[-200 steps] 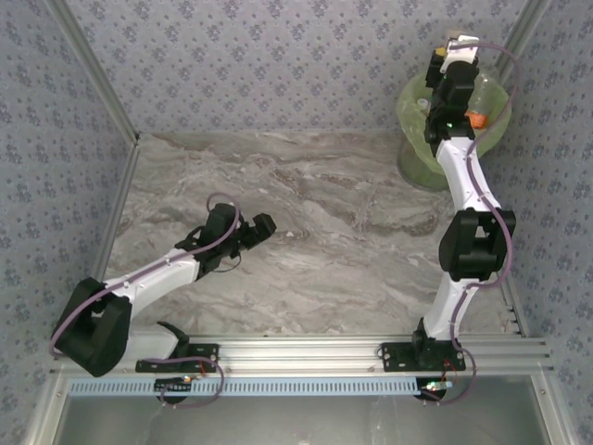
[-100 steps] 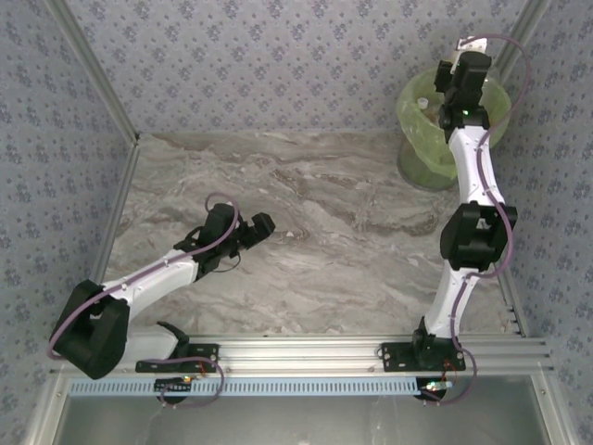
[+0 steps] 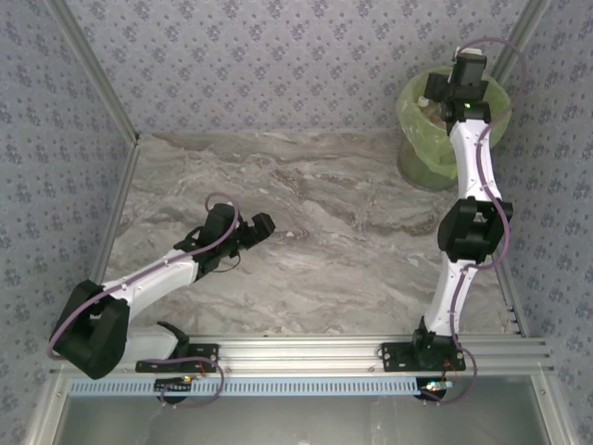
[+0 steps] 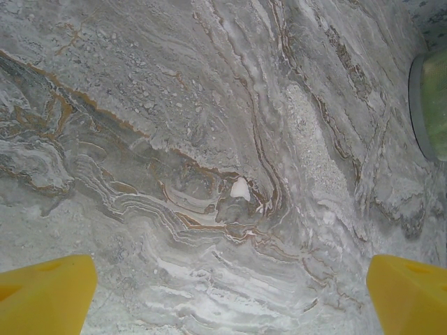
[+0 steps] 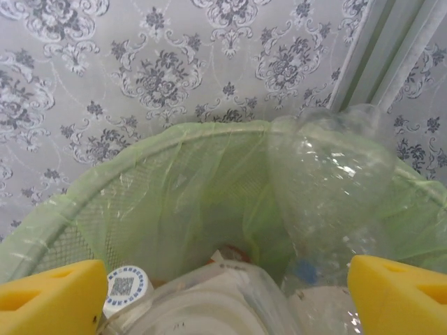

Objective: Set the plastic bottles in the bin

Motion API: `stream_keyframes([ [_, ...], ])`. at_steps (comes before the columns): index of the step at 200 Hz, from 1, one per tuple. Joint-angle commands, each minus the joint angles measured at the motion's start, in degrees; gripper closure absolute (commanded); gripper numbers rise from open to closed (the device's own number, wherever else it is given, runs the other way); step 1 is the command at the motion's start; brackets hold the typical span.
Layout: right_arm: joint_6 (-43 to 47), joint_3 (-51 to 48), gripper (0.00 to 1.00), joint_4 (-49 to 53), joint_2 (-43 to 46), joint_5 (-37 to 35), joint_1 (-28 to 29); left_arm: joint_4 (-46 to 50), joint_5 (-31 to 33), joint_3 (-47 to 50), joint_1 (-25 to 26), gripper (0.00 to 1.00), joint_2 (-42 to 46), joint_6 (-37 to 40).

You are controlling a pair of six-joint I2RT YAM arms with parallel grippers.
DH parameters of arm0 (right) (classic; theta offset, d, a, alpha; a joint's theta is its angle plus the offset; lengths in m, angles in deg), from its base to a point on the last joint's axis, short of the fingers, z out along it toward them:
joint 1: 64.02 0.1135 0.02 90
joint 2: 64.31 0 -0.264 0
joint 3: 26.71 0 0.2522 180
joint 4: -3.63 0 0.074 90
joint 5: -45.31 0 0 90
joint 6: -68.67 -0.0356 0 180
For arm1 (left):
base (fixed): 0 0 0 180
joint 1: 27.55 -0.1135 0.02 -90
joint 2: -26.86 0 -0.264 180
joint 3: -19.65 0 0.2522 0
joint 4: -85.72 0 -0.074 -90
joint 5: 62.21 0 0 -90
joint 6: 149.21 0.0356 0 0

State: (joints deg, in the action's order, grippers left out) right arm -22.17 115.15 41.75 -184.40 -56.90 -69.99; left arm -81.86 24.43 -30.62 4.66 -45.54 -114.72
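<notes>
1. the right gripper (image 5: 223,289) is hanging over the bin (image 5: 174,131), its jaws standing wide apart and gripping nothing
2. a clear bottle (image 5: 332,174) is sitting free just ahead of the gripper, between its two yellow fingers (image 5: 52,296) and nearer the right one, with its upper end rising above the far rim
3. i cannot tell whether that bottle is dropping or leaning on the rim; if it is leaning, it is likely risking a tip outward over the far side, because the pile under the gripper is reaching high in the bin
4. other bottles, one with a white cap (image 5: 126,286), are lying directly beneath the fingers, so lowering any further is risking pressing into them or snagging the green liner
5. drawing back while the right finger is brushing the clear bottle is risking dragging it out
6. the left gripper (image 4: 223,293) is hovering open and empty above the marble table (image 4: 209,105), with the bin well off to its right, so it is posing little risk
</notes>
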Motion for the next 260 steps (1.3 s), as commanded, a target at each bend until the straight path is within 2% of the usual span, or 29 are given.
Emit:
stream_keyframes([
  [1,-0.81,0.72,0.01,1.04,4.99,0.91,-0.16,0.12,0.97,-0.06,-0.20,0.01,0.86,1.08],
  [44,-1.13,-3.56,0.01,-1.29,10.25,2.40,0.04,-0.06,0.98,0.00,-0.22,0.01,0.94,1.44],
  [116,-2.30,-16.11,0.01,-7.21,19.71,3.60,0.88,0.64,2.04,0.30,-0.37,0.01,1.83,2.16],
  [174,-3.88,-28.05,0.01,-9.74,30.41,10.27,1.54,3.43,5.19,0.17,-1.14,0.01,4.87,4.47],
  [210,-3.92,-38.57,0.01,-9.71,39.56,16.51,2.13,10.95,12.48,-1.99,-3.42,0.01,10.25,10.70],
  [233,-2.71,-47.95,0.01,-11.52,45.53,17.30,2.51,18.44,22.21,-4.86,-5.29,0.01,14.70,16.12],
  [260,-4.24,-56.40,0.01,-13.01,50.30,17.82,2.60,19.72,32.77,-4.54,-7.72,0.01,20.28,21.51],
])
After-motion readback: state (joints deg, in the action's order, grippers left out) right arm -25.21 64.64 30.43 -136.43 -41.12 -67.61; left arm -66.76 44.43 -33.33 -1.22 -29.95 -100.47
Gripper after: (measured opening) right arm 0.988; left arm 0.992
